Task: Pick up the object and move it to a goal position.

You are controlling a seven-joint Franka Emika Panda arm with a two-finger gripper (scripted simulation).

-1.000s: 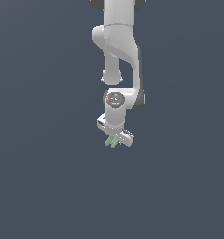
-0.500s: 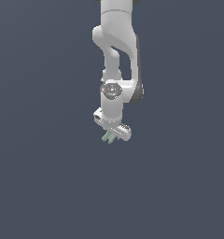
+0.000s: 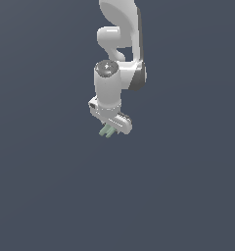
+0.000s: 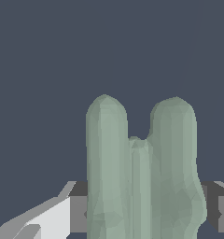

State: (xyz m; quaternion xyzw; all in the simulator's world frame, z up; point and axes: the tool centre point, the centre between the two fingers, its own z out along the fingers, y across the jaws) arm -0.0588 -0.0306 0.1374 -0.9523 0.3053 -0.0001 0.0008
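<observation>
The object (image 3: 107, 131) is a tiny pale mint-green piece of two short parallel bars joined side by side. It sticks out below the white gripper (image 3: 109, 128), which is shut on it and holds it in mid-air. In the wrist view the object (image 4: 141, 168) fills the middle of the picture, its two rounded bars pointing away from the camera. The grey fingers (image 4: 77, 205) press against it from both sides. The white arm (image 3: 118, 59) reaches down from the exterior view's top. No goal marker shows in either view.
A plain dark grey-blue surface fills both views, with no other objects, containers or edges showing.
The arm has lifted and swung toward the exterior view's left, carrying the object with it. The wrist has turned, so the hand now tilts differently.
</observation>
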